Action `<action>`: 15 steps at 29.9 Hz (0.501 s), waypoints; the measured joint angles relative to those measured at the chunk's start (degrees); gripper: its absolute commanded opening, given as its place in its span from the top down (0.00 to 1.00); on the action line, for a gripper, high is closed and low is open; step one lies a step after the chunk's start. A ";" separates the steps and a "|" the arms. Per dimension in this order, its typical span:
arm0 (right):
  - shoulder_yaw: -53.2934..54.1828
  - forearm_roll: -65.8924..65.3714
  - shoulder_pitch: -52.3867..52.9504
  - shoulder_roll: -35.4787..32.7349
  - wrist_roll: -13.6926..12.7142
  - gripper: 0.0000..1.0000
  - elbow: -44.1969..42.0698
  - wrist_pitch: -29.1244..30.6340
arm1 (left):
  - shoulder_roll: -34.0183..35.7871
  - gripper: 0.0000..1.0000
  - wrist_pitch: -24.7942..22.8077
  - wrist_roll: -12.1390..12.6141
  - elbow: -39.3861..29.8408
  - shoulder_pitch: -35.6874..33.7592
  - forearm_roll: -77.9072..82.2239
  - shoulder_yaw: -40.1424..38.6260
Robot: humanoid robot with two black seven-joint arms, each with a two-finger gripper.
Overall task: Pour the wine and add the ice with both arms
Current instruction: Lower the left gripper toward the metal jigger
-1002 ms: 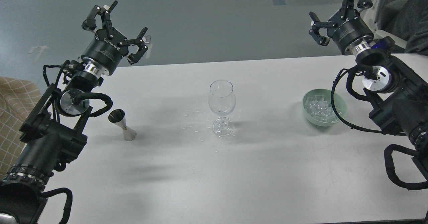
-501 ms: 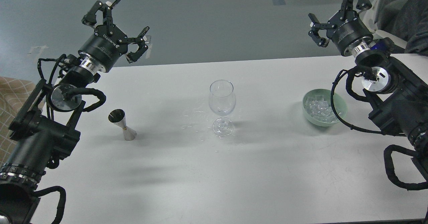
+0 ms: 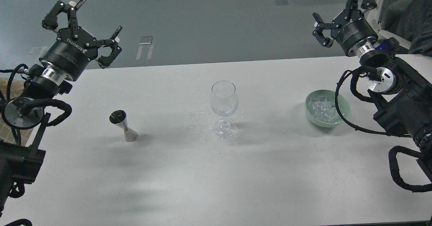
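A clear stemmed wine glass (image 3: 223, 106) stands upright at the middle of the white table (image 3: 216, 172); a small amount of clear liquid seems to sit at the bottom of its bowl. A metal jigger (image 3: 123, 125) stands to its left. A pale green bowl (image 3: 326, 108) full of clear ice cubes (image 3: 324, 110) stands to the right. My left gripper (image 3: 84, 27) is open and empty, raised beyond the table's far left corner. My right gripper (image 3: 341, 11) is open and empty, raised beyond the far right edge, behind the bowl.
Small clear drops or shards (image 3: 199, 128) lie on the table around the glass's foot. Grey floor lies beyond the table's far edge. A checked cloth (image 3: 6, 91) shows at the left edge. A chair or dark cloth (image 3: 411, 20) is at the upper right.
My left arm has swung left and back, away from the jigger, with its gripper still open. The right arm has barely moved. Glass, jigger and bowl stay in place.
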 measured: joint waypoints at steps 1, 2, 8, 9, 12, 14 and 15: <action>0.00 0.00 -0.03 0.00 0.00 0.00 0.00 0.00 | 0.00 0.05 0.21 0.82 -1.65 2.23 -0.43 -1.85; 0.00 0.00 -0.06 0.00 0.00 0.00 0.00 0.00 | -0.02 0.04 0.41 1.71 -3.08 4.49 -0.89 -3.61; 0.00 0.00 -0.08 0.02 0.00 0.00 -0.01 0.00 | -0.43 0.04 0.44 5.43 -10.86 17.60 -5.45 -10.88; 0.00 0.00 -0.07 0.02 0.00 0.00 -0.01 0.00 | -0.61 0.04 0.25 5.84 -12.11 20.18 -6.34 -11.97; 0.00 0.00 -0.07 0.03 0.00 0.00 -0.01 0.00 | -1.09 0.04 -0.29 6.41 -14.57 25.77 -8.01 -14.22; 0.00 0.00 -0.12 0.03 0.00 0.00 -0.02 0.00 | -1.91 0.04 -0.74 6.72 -15.89 29.40 -9.09 -15.61; 0.01 0.00 -0.17 0.03 0.00 0.00 -0.02 0.00 | -2.64 0.04 -1.07 7.14 -16.50 31.30 -9.68 -16.50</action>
